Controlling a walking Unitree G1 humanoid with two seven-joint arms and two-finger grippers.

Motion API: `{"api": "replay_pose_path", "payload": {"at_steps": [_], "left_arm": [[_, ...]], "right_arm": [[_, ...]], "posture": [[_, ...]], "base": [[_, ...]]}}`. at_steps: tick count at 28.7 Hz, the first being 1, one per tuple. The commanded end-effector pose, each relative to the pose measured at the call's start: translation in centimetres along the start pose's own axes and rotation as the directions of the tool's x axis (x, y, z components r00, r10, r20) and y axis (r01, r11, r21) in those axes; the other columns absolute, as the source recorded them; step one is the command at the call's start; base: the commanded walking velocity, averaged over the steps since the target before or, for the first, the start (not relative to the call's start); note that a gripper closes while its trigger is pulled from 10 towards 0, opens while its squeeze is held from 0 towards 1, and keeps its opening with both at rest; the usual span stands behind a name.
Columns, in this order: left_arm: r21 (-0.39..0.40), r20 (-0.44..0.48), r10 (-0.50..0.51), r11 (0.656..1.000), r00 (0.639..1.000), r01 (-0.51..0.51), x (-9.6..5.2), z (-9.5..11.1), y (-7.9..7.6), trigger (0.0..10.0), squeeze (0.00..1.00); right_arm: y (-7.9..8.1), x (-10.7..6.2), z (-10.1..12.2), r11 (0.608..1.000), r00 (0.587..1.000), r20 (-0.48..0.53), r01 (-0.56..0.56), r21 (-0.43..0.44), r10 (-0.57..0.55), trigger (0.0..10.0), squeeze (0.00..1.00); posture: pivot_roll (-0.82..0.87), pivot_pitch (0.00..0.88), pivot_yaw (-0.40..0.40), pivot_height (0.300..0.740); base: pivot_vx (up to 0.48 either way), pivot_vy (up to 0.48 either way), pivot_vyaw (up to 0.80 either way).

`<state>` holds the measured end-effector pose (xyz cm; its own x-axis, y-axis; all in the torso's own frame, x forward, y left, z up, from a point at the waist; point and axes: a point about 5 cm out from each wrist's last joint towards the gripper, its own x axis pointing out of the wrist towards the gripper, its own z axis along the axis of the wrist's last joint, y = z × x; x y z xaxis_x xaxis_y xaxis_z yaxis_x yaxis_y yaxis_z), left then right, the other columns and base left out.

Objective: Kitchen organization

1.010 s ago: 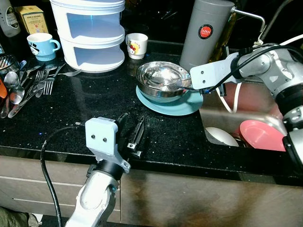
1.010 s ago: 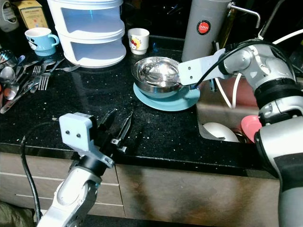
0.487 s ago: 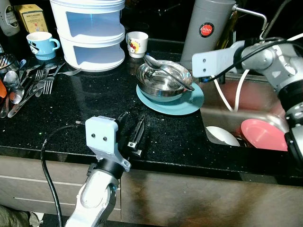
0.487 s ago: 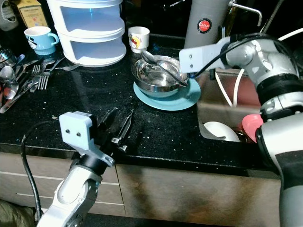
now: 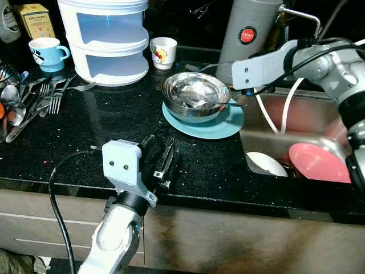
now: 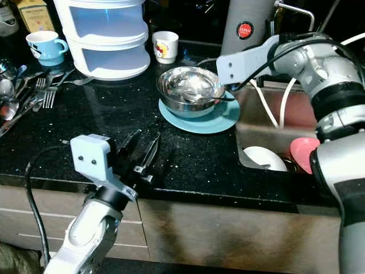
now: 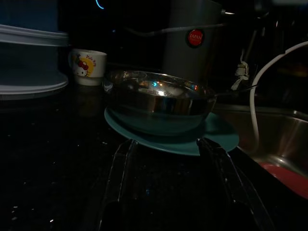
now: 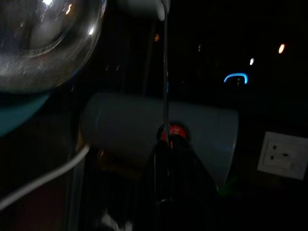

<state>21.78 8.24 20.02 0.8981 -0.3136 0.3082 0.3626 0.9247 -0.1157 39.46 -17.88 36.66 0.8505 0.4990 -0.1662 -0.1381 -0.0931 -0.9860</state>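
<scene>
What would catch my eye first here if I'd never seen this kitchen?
The shiny steel bowl on a teal plate mid-counter, with the right tool at its rim gripping a thin utensil handle. The left tool hovers open at the counter's front edge; a pink plate lies in the sink.

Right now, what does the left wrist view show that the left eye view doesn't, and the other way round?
Left wrist view alone: the steel bowl's outer side wall, seen edge-on above the teal plate. Left eye view alone: the cutlery pile, blue mug, and the right hand at the bowl's rim. Both share the bowl, plate, cartoon cup, grey flask and left hand.
</scene>
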Motion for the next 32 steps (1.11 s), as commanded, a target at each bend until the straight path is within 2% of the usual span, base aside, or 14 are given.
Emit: {"api": "replay_pose_path", "payload": {"at_steps": [1,4,5,6,7,12,14,15,16,17,18,21,26,32], "left_arm": [[-0.014,-0.007,0.004,1.000,1.000,-0.004,0.1,-0.3,-0.2,10.0,0.00],[-0.013,-0.008,0.003,1.000,1.000,-0.003,0.1,-0.4,-0.2,10.0,0.00],[-0.013,-0.008,0.003,1.000,1.000,-0.003,0.1,-0.4,-0.2,10.0,0.00],[-0.012,-0.008,0.000,1.000,1.000,0.000,0.1,-0.5,-0.2,10.0,0.00],[-0.012,-0.008,0.000,1.000,1.000,0.000,0.1,-0.5,-0.2,10.0,0.00],[-0.010,-0.011,-0.004,1.000,1.000,0.004,0.1,-0.6,-0.1,10.0,0.00],[-0.011,-0.013,-0.008,1.000,1.000,0.008,0.1,-0.7,-0.1,10.0,0.00],[-0.011,-0.014,-0.012,1.000,1.000,0.011,0.1,-0.7,-0.2,10.0,0.00],[-0.011,-0.014,-0.012,1.000,1.000,0.011,0.1,-0.7,-0.2,10.0,0.00],[-0.011,-0.013,-0.014,1.000,1.000,0.014,0.1,-0.7,-0.2,10.0,0.00],[-0.011,-0.013,-0.014,1.000,1.000,0.014,0.1,-0.7,-0.2,10.0,0.00],[-0.009,-0.008,-0.007,1.000,1.000,0.007,0.2,-0.9,-0.3,10.0,0.00],[-0.011,-0.007,-0.013,1.000,1.000,0.013,0.4,-1.0,-0.1,10.0,0.00],[-0.008,-0.006,-0.012,1.000,1.000,0.012,0.4,-0.9,0.0,10.0,0.00]], "right_arm": [[-0.6,-0.2,0.3,0.972,0.992,0.095,0.057,0.226,-0.081,0.0,0.00],[-0.8,-0.2,0.6,0.866,0.960,0.208,0.061,0.497,-0.186,0.0,0.00],[-0.8,-0.2,0.6,0.866,0.960,0.208,0.061,0.497,-0.186,0.0,0.00],[-0.2,-0.2,0.9,0.730,0.912,0.307,-0.011,0.683,-0.273,0.0,0.00],[-0.2,-0.2,0.9,0.730,0.912,0.307,-0.011,0.683,-0.273,0.0,0.00],[2.5,-0.4,1.7,0.551,0.845,0.400,-0.158,0.820,-0.354,0.0,0.00],[4.1,-0.7,1.8,0.411,0.828,0.362,-0.178,0.894,-0.428,2.3,0.00],[4.7,-0.9,1.5,0.330,0.827,0.313,-0.165,0.929,-0.467,4.6,0.00],[4.7,-0.9,1.5,0.330,0.827,0.313,-0.165,0.929,-0.467,4.6,0.00],[5.4,-1.1,0.9,0.198,0.821,0.232,-0.148,0.969,-0.521,10.0,0.00],[5.4,-1.1,0.9,0.198,0.821,0.232,-0.148,0.969,-0.521,10.0,0.00],[7.3,-2.1,0.1,-0.031,0.808,0.093,-0.136,0.990,-0.581,10.0,0.00],[7.4,-3.7,-0.2,-0.112,0.819,0.006,-0.086,0.990,-0.574,10.0,0.00],[8.2,-3.8,-0.7,-0.104,0.857,-0.058,0.006,0.995,-0.512,10.0,0.00]], "posture": [[0.13,0.019,-0.086,0.740],[0.13,0.002,-0.086,0.740],[0.13,0.002,-0.086,0.740],[0.14,0.000,-0.080,0.740],[0.14,0.000,-0.080,0.740],[0.14,0.000,-0.074,0.740],[0.13,0.000,-0.072,0.740],[0.14,0.000,-0.085,0.740],[0.14,0.000,-0.085,0.740],[0.14,0.000,-0.092,0.740],[0.14,0.000,-0.092,0.740],[0.14,0.000,-0.092,0.740],[0.13,0.000,-0.076,0.740],[0.13,0.000,-0.073,0.740]], "base": [[0.000,0.000,0.00],[0.000,0.000,0.00],[0.000,0.000,0.00],[0.000,0.000,0.00],[0.000,0.000,0.00],[0.000,0.000,0.00],[0.000,0.000,0.00],[0.000,0.000,0.00],[0.000,0.000,0.00],[0.000,0.000,0.00],[0.000,0.000,0.00],[0.000,0.000,-0.53],[0.000,0.000,-0.80],[0.000,0.000,-0.80]]}}
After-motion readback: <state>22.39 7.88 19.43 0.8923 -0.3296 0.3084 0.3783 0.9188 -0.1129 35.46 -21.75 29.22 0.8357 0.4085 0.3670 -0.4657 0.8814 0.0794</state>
